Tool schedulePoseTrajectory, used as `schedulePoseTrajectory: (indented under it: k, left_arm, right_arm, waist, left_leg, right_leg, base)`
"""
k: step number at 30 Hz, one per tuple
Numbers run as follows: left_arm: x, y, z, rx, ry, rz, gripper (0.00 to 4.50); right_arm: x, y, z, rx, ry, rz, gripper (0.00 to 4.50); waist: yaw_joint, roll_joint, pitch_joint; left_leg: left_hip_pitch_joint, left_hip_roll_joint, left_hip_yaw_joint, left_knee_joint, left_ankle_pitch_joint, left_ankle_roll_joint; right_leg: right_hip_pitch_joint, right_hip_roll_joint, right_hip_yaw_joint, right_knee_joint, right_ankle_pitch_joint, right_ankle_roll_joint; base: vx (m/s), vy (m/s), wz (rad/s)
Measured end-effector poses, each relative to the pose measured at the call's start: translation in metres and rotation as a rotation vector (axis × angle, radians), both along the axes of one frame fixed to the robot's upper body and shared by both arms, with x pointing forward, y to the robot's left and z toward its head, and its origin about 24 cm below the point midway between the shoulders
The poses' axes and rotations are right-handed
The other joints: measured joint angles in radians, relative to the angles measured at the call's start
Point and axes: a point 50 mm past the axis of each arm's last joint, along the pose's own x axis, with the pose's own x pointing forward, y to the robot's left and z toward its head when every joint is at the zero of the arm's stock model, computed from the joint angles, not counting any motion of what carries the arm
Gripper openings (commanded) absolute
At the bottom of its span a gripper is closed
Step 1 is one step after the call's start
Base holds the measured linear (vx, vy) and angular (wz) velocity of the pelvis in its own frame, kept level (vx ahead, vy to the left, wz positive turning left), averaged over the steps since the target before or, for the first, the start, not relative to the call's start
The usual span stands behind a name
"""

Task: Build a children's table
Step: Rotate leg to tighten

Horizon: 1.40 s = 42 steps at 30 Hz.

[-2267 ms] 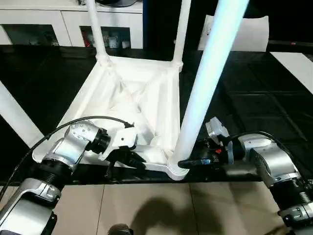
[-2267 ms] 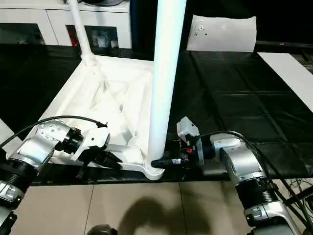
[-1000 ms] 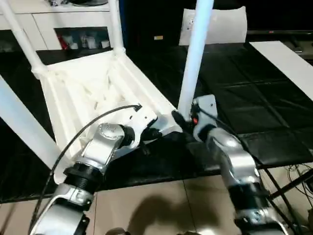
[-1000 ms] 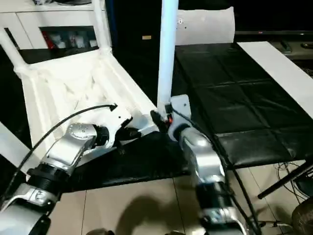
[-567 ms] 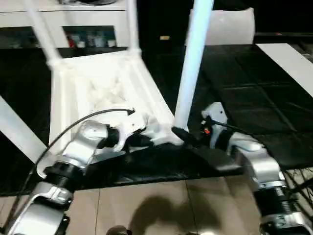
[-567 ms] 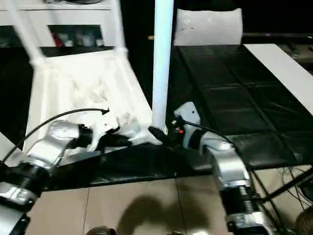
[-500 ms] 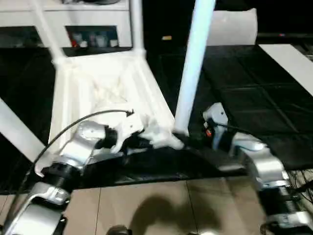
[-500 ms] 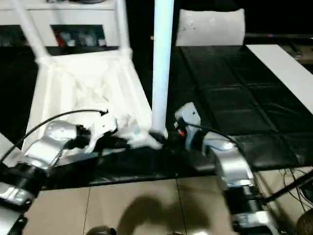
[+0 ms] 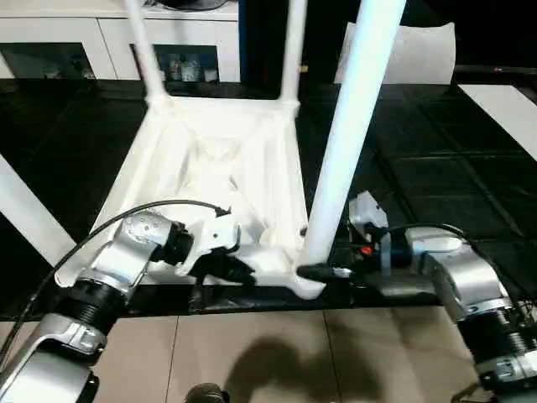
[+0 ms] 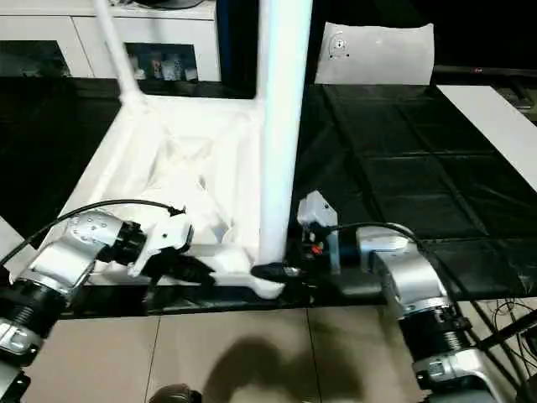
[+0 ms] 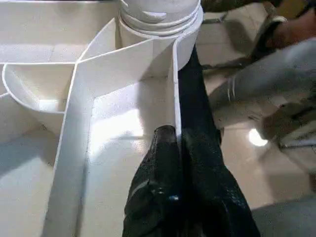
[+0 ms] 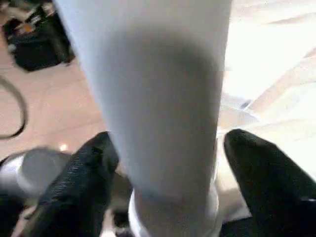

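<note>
White cabinets with glass-fronted shelves line the back wall beyond the dark quilted worktop (image 9: 436,176), where the white plastic rectangular tabletop (image 9: 210,168) lies upside down, ribbed underside up. Two slim white tubular legs (image 9: 144,50) rise from its far corner sockets. Another white leg slants past the picture's left edge.

My left tool (image 11: 175,163) is pinched shut on the thin near rim wall of the tabletop, close to the round corner socket (image 11: 158,24), one finger inside the wall and one outside. My right tool (image 12: 168,192) sits at the base of the fourth long white tapered leg (image 9: 352,126), which stands upright in that near corner socket. Its two black fingers (image 12: 261,168) stand on either side of the tube. I cannot tell whether they are pressing it or only flanking it.

I judge this to be the last leg going in: three look seated, and this one stands in its socket. Next I would need to hold the tabletop steady with the left tool while the right one closes firmly on the tube and turns or presses it home, keeping it plumb so it does not bind.
</note>
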Motion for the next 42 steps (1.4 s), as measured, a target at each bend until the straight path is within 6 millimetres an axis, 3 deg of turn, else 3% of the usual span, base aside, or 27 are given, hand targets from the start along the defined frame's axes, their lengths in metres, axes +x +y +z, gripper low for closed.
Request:
schedulePoseTrajectory:
  k: [15,23,27,31,33,38,42]
  left_arm:
    - [0.0,0.001,0.001,0.0,-0.005,-0.02,0.0]
    - [0.001,0.001,-0.001,-0.016,0.042,0.034,0.0]
    - [0.007,0.004,-0.002,-0.021,0.035,0.18,0.0]
    - [0.011,-0.004,-0.006,-0.042,0.039,0.272,0.0]
    - [0.018,-0.011,-0.008,-0.043,0.02,0.388,0.0]
    - [0.031,-0.039,-0.009,-0.071,-0.011,0.585,0.0]
    - [0.035,-0.05,-0.009,-0.091,-0.025,0.672,0.0]
  right_arm:
    - [-0.001,-0.003,0.001,0.003,0.029,0.05,2.07]
    - [-0.005,0.005,-0.003,0.047,0.064,-0.03,1.98]
    - [0.003,0.016,-0.006,0.046,0.054,-0.218,1.98]
    - [0.011,0.018,-0.007,0.04,0.055,-0.389,1.96]
    - [0.023,0.03,-0.008,0.051,0.054,-0.577,1.96]
    - [0.044,0.046,-0.006,0.016,0.029,-0.916,1.96]
    - [0.054,0.055,-0.003,-0.007,0.012,-1.046,1.96]
  waist:
    - [0.007,-0.002,-0.001]
    - [0.007,-0.002,-0.001]
    - [-0.012,-0.002,-0.001]
    - [-0.045,-0.003,-0.001]
    - [-0.065,-0.003,-0.001]
    - [-0.078,-0.002,-0.001]
    - [-0.081,-0.002,-0.001]
  left_leg:
    - [0.0,0.0,0.0,0.0,0.0,0.0]
    - [0.001,0.001,0.0,0.0,0.001,-0.001]
    - [0.004,0.001,0.0,0.0,0.006,-0.004]
    - [0.006,0.001,0.0,0.0,0.008,-0.005]
    - [0.008,0.001,0.0,-0.001,0.01,-0.008]
    - [0.013,0.001,-0.001,-0.003,0.01,-0.008]
    - [0.012,0.0,-0.001,-0.008,0.009,-0.008]
  right_leg:
    - [0.0,0.0,0.0,0.0,0.0,0.0]
    - [0.0,0.0,0.0,0.002,0.0,0.0]
    - [0.001,0.001,0.0,0.002,0.005,0.001]
    - [0.002,0.001,0.001,0.0,0.006,0.006]
    - [0.002,0.002,0.002,0.001,0.008,0.005]
    - [0.0,0.002,0.001,0.0,0.008,0.005]
    - [-0.001,0.002,0.002,-0.002,0.01,0.003]
  base:
    - [0.0,0.0,0.0]
    - [0.0,0.0,0.0]
    - [0.0,0.0,0.0]
    - [-0.014,0.002,-0.02]
    - [0.0,0.0,0.0]
    - [0.0,0.0,0.0]
    - [0.0,0.0,0.0]
